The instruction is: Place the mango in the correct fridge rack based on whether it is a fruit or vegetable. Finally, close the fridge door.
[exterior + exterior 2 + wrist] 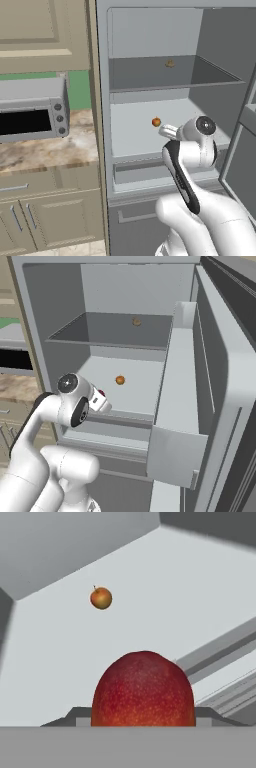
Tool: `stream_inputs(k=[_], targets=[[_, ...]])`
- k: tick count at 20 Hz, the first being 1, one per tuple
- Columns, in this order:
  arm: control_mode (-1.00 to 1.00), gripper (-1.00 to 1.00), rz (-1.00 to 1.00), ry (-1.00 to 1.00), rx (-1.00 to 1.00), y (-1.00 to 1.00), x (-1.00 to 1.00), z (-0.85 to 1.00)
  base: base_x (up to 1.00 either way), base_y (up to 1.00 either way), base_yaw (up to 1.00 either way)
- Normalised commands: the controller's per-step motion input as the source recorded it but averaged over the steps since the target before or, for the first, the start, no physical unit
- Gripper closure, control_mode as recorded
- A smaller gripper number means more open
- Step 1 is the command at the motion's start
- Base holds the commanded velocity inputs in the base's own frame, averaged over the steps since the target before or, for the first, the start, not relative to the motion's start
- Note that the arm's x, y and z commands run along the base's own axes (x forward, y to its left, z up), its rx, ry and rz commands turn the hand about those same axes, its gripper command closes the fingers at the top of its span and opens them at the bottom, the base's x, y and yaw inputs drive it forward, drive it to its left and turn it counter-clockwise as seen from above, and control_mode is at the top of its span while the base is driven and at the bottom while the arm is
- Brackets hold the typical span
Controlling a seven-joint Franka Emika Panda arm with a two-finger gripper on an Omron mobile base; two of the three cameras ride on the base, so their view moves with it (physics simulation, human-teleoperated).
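The white arm (200, 210) is bent forward at the elbow, wrist levelled. The gripper (101, 396) is closed around the mango (143, 689), which is held between the jaws.

One mango (143, 689), one small orange fruit (156, 121), one tan item (170, 63) (upper shelf)

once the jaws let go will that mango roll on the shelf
Probably somewhat: the mango is smooth and rounded, and the fridge rack looks flat with no visible lip. Its oval shape may stop it soon, though it could drift toward the small orange fruit.
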Motion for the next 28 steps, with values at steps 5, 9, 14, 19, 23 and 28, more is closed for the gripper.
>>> stream_inputs(k=[5,9,14,19,23,28], targets=[[-1.0,1.0,0.0,-0.01,0.0,-0.17,0.54,-0.27,0.0,0.0,0.0],[-1.0,1.0,0.0,0.08,0.07,-0.35,0.59,0.0,0.0,0.0,0.0],[-1.0,1.0,0.0,0.07,0.04,-0.37,0.53,-0.05,0.0,0.0,0.0],[-1.0,1.0,0.0,0.0,0.0,-0.16,0.48,-0.26,0.0,0.0,0.0],[-1.0,1.0,0.0,0.0,0.0,-0.16,0.5,-0.32,0.0,0.0,0.0],[-1.0,1.0,0.0,0.0,0.0,-0.22,0.57,-0.29,0.0,0.0,0.0]])
